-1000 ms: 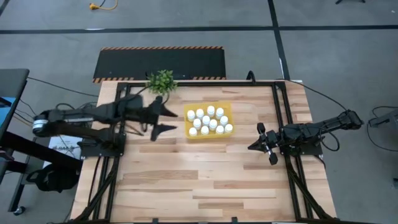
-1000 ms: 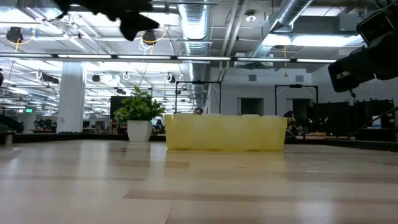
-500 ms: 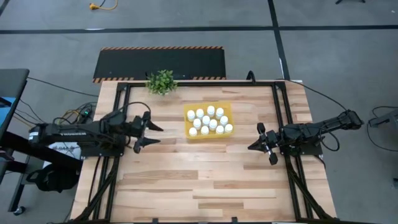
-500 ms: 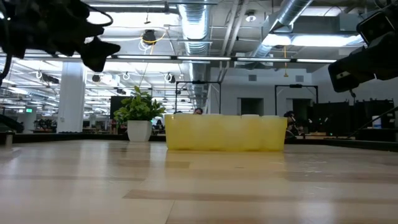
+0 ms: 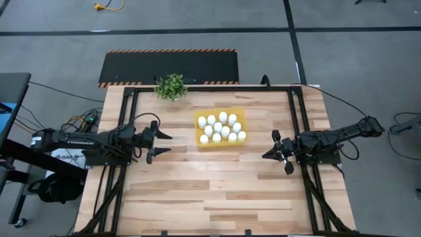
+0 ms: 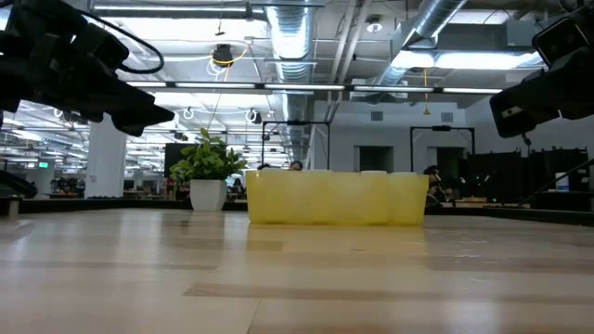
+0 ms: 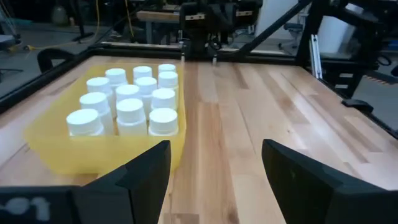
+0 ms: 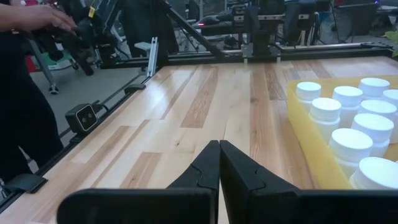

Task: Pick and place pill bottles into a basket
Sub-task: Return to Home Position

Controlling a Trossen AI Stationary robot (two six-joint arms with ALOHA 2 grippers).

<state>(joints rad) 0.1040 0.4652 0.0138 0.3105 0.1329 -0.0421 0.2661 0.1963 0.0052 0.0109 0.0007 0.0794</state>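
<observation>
Pill bottles (image 5: 225, 130) in basket (image 5: 199, 116) | left gripper (image 5: 170, 143) near, spread | right gripper (image 5: 266, 155) near — closed

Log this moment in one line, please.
left gripper open, left of yellow tray | right gripper shut, opposite side | pill bottles inside tray

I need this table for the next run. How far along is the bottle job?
Done: all the pill bottles in view stand in the yellow tray, and none shows on the table outside it. In hand: nothing; the left gripper is open and empty, the right gripper shut and empty, one on each side of the tray. Left: no bottle to move.
</observation>
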